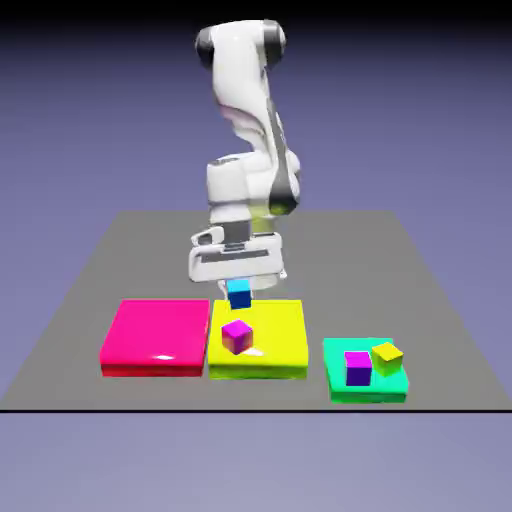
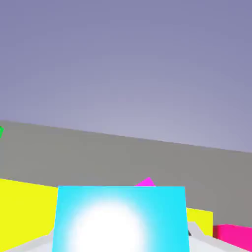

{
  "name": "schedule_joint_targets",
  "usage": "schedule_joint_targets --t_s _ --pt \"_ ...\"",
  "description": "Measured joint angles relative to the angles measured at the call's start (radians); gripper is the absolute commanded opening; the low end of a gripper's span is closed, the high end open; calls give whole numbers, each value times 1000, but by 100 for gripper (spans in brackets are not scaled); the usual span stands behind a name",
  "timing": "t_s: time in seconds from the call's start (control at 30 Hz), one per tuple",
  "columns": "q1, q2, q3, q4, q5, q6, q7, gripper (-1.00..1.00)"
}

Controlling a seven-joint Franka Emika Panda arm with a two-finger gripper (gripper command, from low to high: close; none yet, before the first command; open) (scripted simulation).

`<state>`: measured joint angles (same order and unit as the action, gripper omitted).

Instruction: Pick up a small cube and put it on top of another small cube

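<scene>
My gripper (image 1: 239,290) is shut on the small cyan-blue cube (image 1: 239,294), which hangs just above the back edge of the yellow slab (image 1: 270,325). In the hand view the cyan cube (image 2: 122,219) fills the bottom middle and hides most of my fingers. The small magenta-pink cube (image 1: 237,336) with purple sides rests on the yellow slab, a little in front of and below the held cube. In the hand view only the magenta cube's corner (image 2: 145,183) peeks over the cyan cube's top edge.
A flat magenta slab (image 1: 155,336) lies at the exterior view's left of the yellow one. At the exterior view's right, a green slab (image 1: 340,380) carries a violet-fronted cube (image 1: 358,368) and a yellow cube (image 1: 387,357). The grey table (image 1: 130,260) ends just in front of the slabs.
</scene>
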<state>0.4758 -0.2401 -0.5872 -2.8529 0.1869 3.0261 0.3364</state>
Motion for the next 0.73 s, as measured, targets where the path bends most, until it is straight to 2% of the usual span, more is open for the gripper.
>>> schedule_joint_targets --t_s 0.73 --pt "769 99 -797 24 -151 141 102 -100"
